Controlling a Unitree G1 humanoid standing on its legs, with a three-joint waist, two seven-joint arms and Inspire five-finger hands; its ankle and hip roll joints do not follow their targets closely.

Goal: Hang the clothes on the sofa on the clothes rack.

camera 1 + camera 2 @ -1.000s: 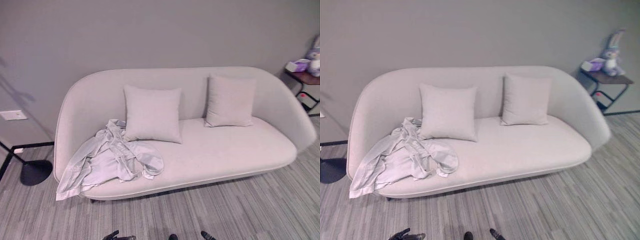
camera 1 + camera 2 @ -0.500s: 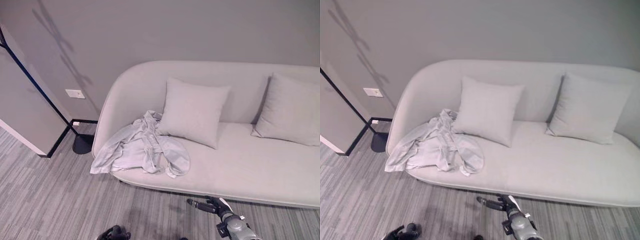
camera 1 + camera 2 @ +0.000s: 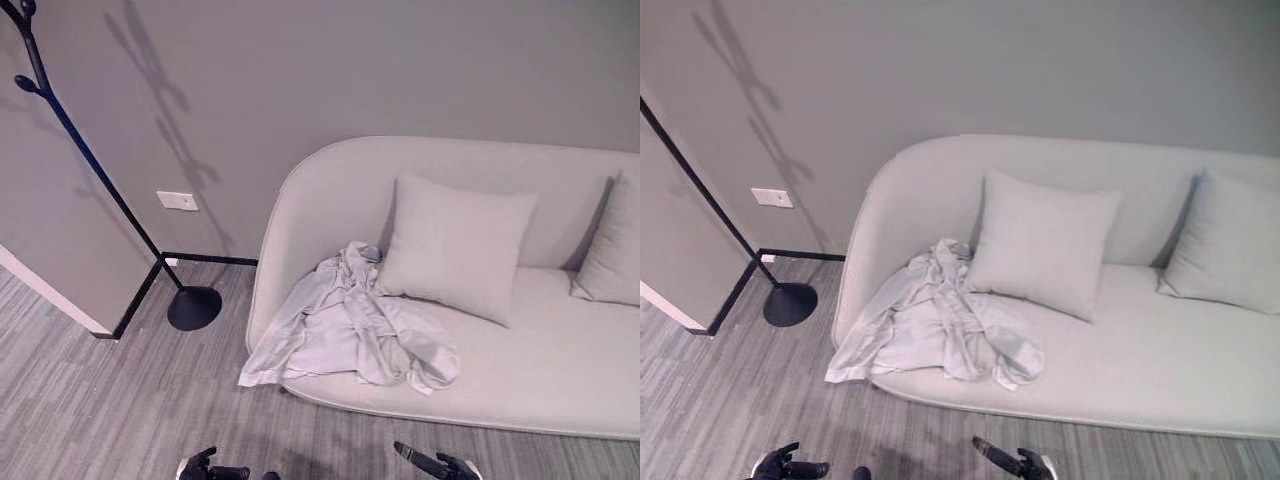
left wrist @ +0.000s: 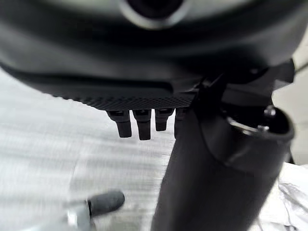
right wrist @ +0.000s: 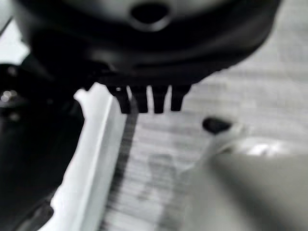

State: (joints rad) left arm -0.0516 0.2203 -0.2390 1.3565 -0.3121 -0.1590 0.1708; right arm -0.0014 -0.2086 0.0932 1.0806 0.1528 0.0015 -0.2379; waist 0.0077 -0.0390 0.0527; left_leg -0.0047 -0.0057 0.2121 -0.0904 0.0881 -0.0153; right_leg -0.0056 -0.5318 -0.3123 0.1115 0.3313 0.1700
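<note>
We're in a home living room here: a pale curved sofa (image 3: 520, 380) with square cushions (image 3: 455, 245) sits against a plain grey wall (image 3: 350, 70), a crumpled garment (image 3: 350, 330) thrown on its seat, a black clothes rack (image 3: 110, 200) standing on the striped grey floor (image 3: 90, 400) beside it.

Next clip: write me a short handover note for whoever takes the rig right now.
Left robot hand: low over the floor, holding nothing, fingers relaxed.
Right robot hand: low in front of the sofa, holding nothing, fingers straight.
Clothes: crumpled heap on the sofa's left end, one edge hanging over the front.
Clothes rack: black pole on a round base, left of the sofa by the wall.
Done: nothing yet.
Left: grasp the clothes, carry and hang them.
</note>
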